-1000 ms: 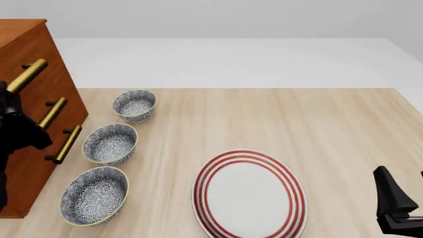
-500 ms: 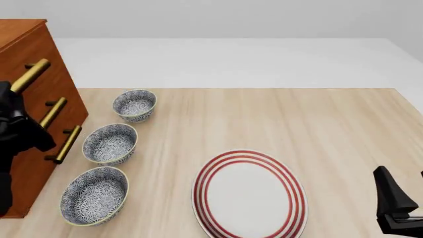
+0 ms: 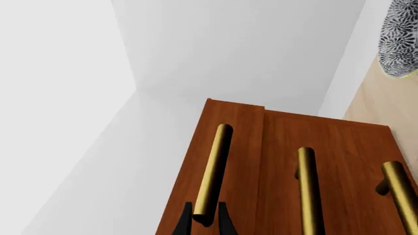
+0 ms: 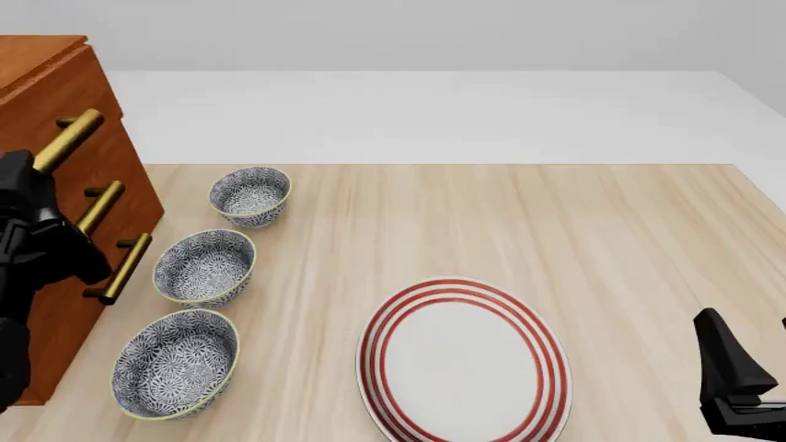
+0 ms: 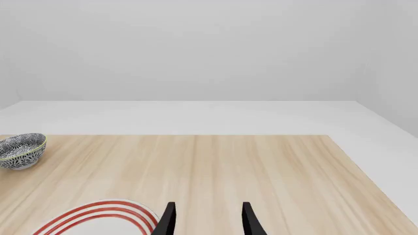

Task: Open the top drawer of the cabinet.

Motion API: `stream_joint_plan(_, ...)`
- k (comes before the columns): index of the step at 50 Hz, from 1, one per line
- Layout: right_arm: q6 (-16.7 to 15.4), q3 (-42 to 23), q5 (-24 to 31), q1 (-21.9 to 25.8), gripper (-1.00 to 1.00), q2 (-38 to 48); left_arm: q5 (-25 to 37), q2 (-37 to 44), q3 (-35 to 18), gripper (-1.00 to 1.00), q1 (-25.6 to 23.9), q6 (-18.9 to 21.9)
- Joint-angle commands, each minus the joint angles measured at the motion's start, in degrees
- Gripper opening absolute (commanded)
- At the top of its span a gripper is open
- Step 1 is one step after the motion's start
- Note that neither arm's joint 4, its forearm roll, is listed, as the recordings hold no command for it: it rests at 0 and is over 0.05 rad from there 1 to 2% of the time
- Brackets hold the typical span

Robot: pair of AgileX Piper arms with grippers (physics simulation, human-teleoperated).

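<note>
the top drawer (image 4: 55, 83) is seen slightly proud of the cabinet (image 4: 74, 230), beside the 3 bowls. its handle (image 3: 212, 174) is clamped by the left gripper (image 3: 204, 221); the right gripper (image 5: 205, 218) is idle, jaws apart. an off-axis pull could let the round bar slip.

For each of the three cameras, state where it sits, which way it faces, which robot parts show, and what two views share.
Front view: fixed above the arms' side, looking forward and down at the tall reddish-brown wooden cabinet, three patterned bowls and a red-ringed white plate; both arms show.
Left wrist view: behind the left hand, facing the slightly protruding top drawer, fingers either side of its brass bar handle.
Right wrist view: behind the right hand, facing across the table; open fingers show.
Shared: the plate appears in the front and right wrist views.
</note>
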Motion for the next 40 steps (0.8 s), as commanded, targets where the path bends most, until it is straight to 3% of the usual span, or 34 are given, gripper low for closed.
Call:
stream_joint_plan(1,0.00,0.00,0.00,0.00,1.00,0.00,3.20,2.85,-0.52,-1.00,-4.18,1.41)
stream_joint_plan(40,0.00,0.00,0.00,0.00,1.00,0.00,3.00,7.27,-2.82,-1.00,-8.50,4.95)
